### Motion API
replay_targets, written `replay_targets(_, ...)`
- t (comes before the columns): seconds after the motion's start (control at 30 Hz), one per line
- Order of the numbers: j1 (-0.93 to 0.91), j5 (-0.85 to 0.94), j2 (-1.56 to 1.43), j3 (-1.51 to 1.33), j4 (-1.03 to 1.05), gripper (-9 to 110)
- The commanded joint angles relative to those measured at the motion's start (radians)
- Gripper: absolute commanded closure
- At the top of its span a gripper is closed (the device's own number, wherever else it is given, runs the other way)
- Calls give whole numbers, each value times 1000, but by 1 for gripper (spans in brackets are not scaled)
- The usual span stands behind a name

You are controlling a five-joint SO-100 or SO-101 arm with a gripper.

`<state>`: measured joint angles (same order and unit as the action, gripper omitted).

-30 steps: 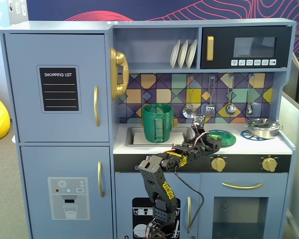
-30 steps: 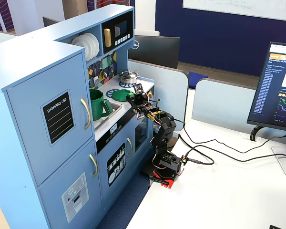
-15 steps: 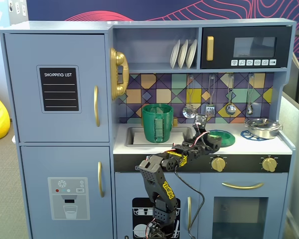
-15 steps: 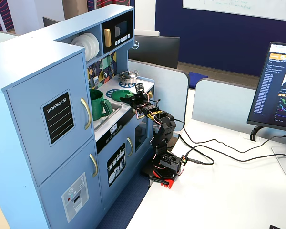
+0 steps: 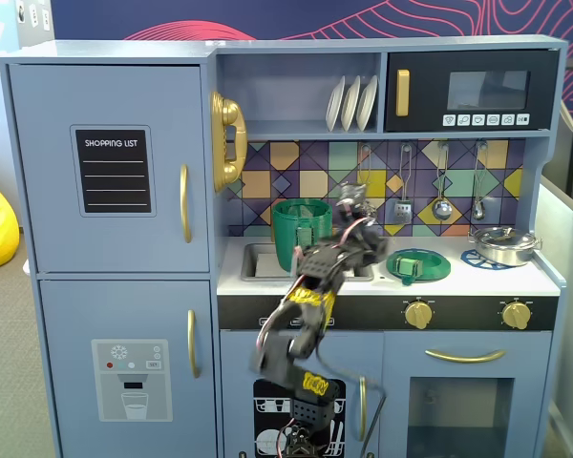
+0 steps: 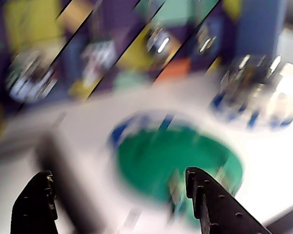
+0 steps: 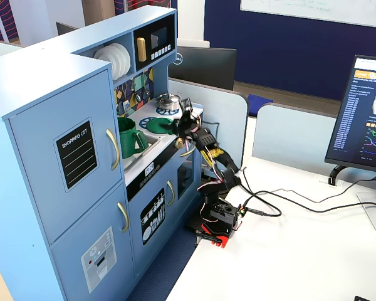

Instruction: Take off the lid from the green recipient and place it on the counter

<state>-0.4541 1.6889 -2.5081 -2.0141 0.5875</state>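
Note:
The green lid (image 5: pixel 418 264) lies flat on the white counter (image 5: pixel 458 279), on a blue burner decal right of the sink. The green recipient (image 5: pixel 301 234) stands uncovered in the sink, left of the lid. My gripper (image 5: pixel 351 202) hovers above the counter between recipient and lid. The wrist view is blurred by motion; there my gripper (image 6: pixel 117 173) is open and empty, and the lid (image 6: pixel 171 158) lies below and ahead between the black fingers (image 6: pixel 205 195). In the other fixed view the gripper (image 7: pixel 187 108) is just right of the lid (image 7: pixel 156 125) and the recipient (image 7: pixel 130 138).
A silver metal pot (image 5: pixel 504 244) sits on the right burner; it also shows in the wrist view (image 6: pixel 263 92). Utensils (image 5: pixel 441 191) hang on the tiled back wall. The grey sink (image 5: pixel 258 260) lies at the counter's left. A shelf and microwave overhang the counter.

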Motion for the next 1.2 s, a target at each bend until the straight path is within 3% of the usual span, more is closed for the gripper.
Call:
replay_targets(0.0,91,110,-273,-144,267,77)
replay_targets(0.27,239,207,-425,-411,411,87)
replay_targets(0.5,388,-11,-502,-601,502,89)
replay_targets(1.03,456,-212,-669,-953,571,91)
replay_targets(1.17,463,-183,-669,-982,669,94)
